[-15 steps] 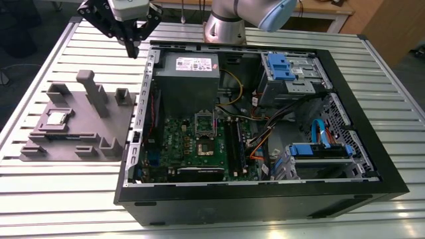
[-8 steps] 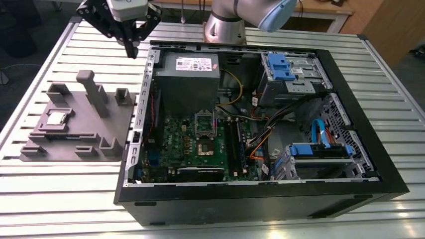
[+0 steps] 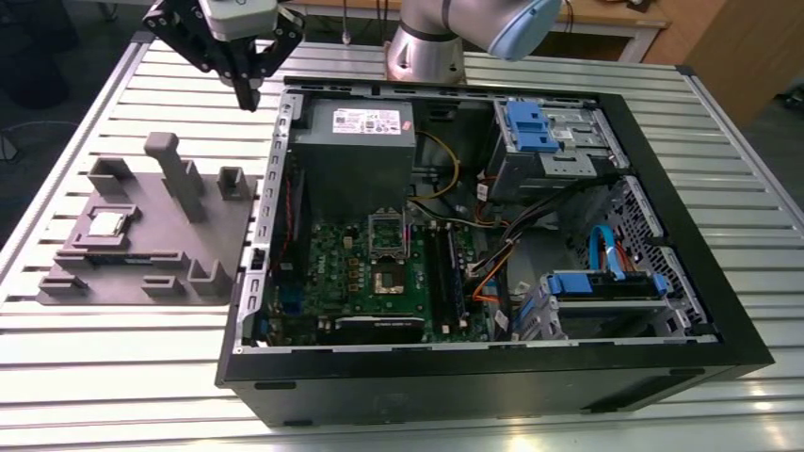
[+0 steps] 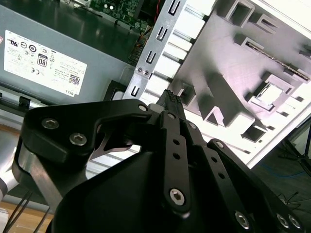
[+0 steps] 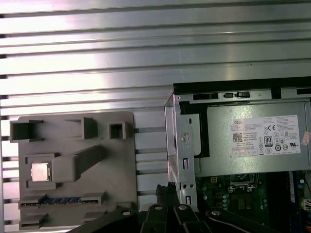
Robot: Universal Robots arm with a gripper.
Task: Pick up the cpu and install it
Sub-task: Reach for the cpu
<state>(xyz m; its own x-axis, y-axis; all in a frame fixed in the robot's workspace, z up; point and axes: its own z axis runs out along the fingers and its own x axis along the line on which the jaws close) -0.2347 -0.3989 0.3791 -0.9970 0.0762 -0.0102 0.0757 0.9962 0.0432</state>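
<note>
The cpu [image 3: 107,223] is a small silvery square chip lying flat in a pocket of the grey fixture plate [image 3: 164,247], at the exterior view's left. It also shows in both wrist views, cpu [image 4: 268,93] and cpu [image 5: 40,172]. My gripper [image 3: 248,94] hangs high above the table's far side, between the fixture and the open computer case [image 3: 703,311], well away from the chip. Its black fingers [image 4: 170,99] are shut together to a point and hold nothing. The dark socket [image 3: 387,273] sits on the green motherboard inside the case.
A grey power supply box [image 5: 257,141] with a white label fills the case's far corner near the gripper. Upright grey posts [image 3: 176,174] stand on the fixture. Blue drive brackets [image 3: 528,127] and cables crowd the case's right half. The ribbed metal table [image 5: 146,48] surrounds everything.
</note>
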